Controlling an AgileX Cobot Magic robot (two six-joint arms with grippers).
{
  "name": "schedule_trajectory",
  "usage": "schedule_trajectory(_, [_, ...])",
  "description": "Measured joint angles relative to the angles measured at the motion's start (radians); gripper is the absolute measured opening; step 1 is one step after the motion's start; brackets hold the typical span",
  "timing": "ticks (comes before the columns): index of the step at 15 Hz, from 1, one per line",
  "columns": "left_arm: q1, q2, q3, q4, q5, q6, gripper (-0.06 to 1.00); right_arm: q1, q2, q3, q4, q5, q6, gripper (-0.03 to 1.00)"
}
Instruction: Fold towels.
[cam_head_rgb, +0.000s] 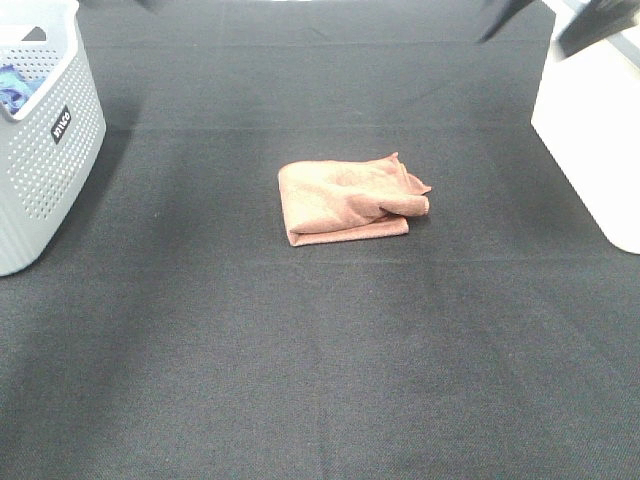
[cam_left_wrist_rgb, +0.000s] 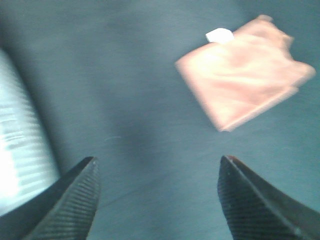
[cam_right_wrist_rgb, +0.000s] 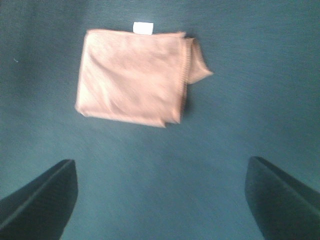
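The reddish-brown towel (cam_head_rgb: 350, 200) lies folded into a small rectangle in the middle of the black table, with one loose corner sticking out on its right side. It also shows in the left wrist view (cam_left_wrist_rgb: 245, 75) and the right wrist view (cam_right_wrist_rgb: 132, 80), where its white tag (cam_right_wrist_rgb: 143, 27) sits at one edge. My left gripper (cam_left_wrist_rgb: 159, 160) is open and empty, above the table and away from the towel. My right gripper (cam_right_wrist_rgb: 161, 161) is open and empty, held above the table short of the towel. Neither touches the towel.
A grey perforated basket (cam_head_rgb: 40, 150) stands at the left edge with a blue cloth (cam_head_rgb: 15, 85) inside; it also shows in the left wrist view (cam_left_wrist_rgb: 20, 150). A white box (cam_head_rgb: 590, 130) stands at the right edge. Blurred dark arm parts (cam_head_rgb: 505, 18) show at the top.
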Motion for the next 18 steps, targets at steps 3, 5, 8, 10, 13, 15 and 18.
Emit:
schedule_trajectory(3, [0.0, -0.135, 0.081, 0.076, 0.003, -0.04, 0.64, 0.0, -0.154, 0.127, -0.061, 0.003, 0.015, 0.85])
schedule_trajectory(5, [0.0, -0.307, 0.273, 0.096, 0.004, -0.052, 0.64, 0.0, -0.32, 0.3, -0.101, 0.003, 0.016, 0.85])
schedule_trajectory(8, [0.0, -0.552, 0.577, 0.102, 0.005, -0.091, 0.64, 0.0, -0.532, 0.548, -0.111, 0.003, 0.025, 0.85])
schedule_trajectory(10, [0.0, -0.713, 0.789, 0.102, 0.006, -0.104, 0.64, 0.0, -0.678, 0.723, -0.117, 0.001, 0.025, 0.85])
schedule_trajectory(13, [0.0, -1.002, 1.068, 0.102, 0.002, -0.106, 0.64, 0.0, -0.903, 0.954, -0.163, -0.002, 0.025, 0.85])
schedule_trajectory(15, [0.0, -1.255, 1.223, 0.102, -0.029, -0.072, 0.64, 0.0, -1.103, 1.083, -0.178, -0.001, 0.026, 0.85])
schedule_trajectory(18, [0.0, -1.491, 1.349, 0.102, -0.095, -0.003, 0.64, 0.0, -1.323, 1.182, -0.21, -0.028, 0.022, 0.85])
